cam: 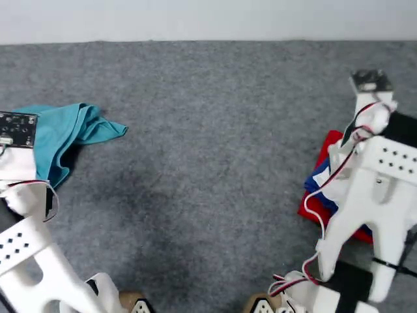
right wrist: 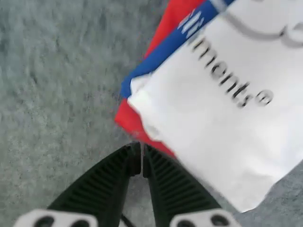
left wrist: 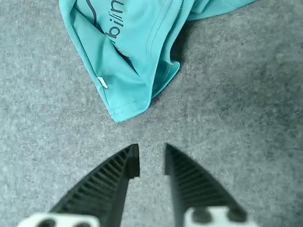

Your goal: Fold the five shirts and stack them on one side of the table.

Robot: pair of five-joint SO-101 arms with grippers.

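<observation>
Facing the parted left claw (left wrist: 151, 161), lettering (left wrist: 112, 19) on teal shirt (left wrist: 137, 61)

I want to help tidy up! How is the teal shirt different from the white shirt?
The teal shirt lies crumpled and bunched, while the white shirt is folded flat with straight edges. The teal shirt sits alone on the grey table, while the white shirt tops a stack, over a blue shirt and a red shirt. Both have printed lettering.
</observation>
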